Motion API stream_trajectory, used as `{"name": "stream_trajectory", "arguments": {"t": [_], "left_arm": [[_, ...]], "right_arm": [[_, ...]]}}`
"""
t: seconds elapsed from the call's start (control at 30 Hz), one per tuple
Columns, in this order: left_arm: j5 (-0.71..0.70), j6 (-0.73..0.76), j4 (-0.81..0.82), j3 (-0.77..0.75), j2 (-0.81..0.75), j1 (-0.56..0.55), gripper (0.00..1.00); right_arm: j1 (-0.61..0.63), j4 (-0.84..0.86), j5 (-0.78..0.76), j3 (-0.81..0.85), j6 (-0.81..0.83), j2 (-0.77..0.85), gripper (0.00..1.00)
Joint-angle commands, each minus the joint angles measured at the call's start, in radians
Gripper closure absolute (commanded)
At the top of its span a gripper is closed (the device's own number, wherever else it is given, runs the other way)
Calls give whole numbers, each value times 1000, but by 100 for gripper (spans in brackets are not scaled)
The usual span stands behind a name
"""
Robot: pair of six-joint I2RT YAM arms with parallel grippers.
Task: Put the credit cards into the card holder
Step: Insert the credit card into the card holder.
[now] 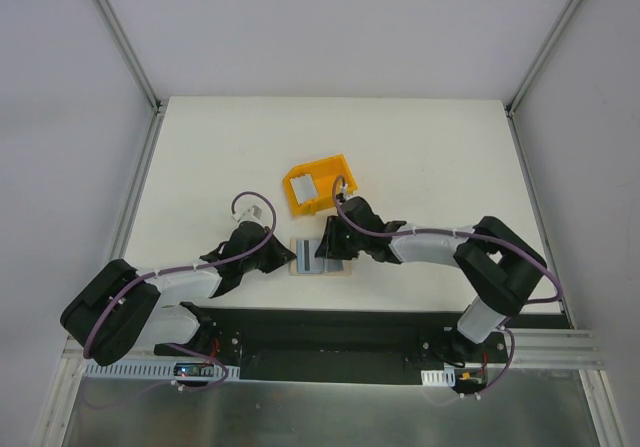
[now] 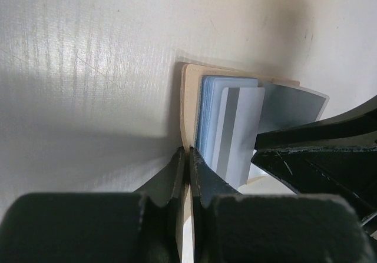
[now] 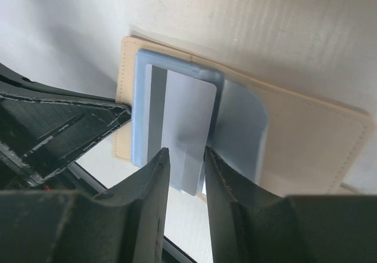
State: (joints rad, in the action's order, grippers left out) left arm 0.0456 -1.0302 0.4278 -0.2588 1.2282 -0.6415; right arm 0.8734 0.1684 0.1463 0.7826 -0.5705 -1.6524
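left end effector (image 2: 187, 157): fingers pressed together, is pinching one edge of the small beige leather-like card holder (image 2: 188, 98) | right end effector (image 3: 185, 152): is part open at a shiny silvery-grey rectangular credit card (image 3: 182, 116), tilted over the pale blue cards (image 3: 140, 110) | holder: is lying open on the white worktop (image 1: 420, 157), between both arms

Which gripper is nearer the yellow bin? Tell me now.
Right. The right gripper sits just before the yellow bin; the left gripper is farther, off its near-left corner.
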Motion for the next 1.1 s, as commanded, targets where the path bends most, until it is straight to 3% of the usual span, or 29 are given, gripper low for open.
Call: {"name": "stream_trajectory", "arguments": {"t": [0.0, 0.37, 0.83, 1.07], "left_arm": [[8, 33, -8, 1, -19, -4, 100], [19, 67, -18, -19, -53, -6, 100], [11, 76, -50, -30, -85, -6, 100], [13, 78, -64, -34, -87, -6, 100]], "right_arm": [[22, -6, 25, 72, 34, -14, 70], [33, -59, 55, 147, 49, -61, 72], [81, -228, -114, 170, 306, 74, 47], [179, -305, -223, 221, 417, 39, 44]]}}
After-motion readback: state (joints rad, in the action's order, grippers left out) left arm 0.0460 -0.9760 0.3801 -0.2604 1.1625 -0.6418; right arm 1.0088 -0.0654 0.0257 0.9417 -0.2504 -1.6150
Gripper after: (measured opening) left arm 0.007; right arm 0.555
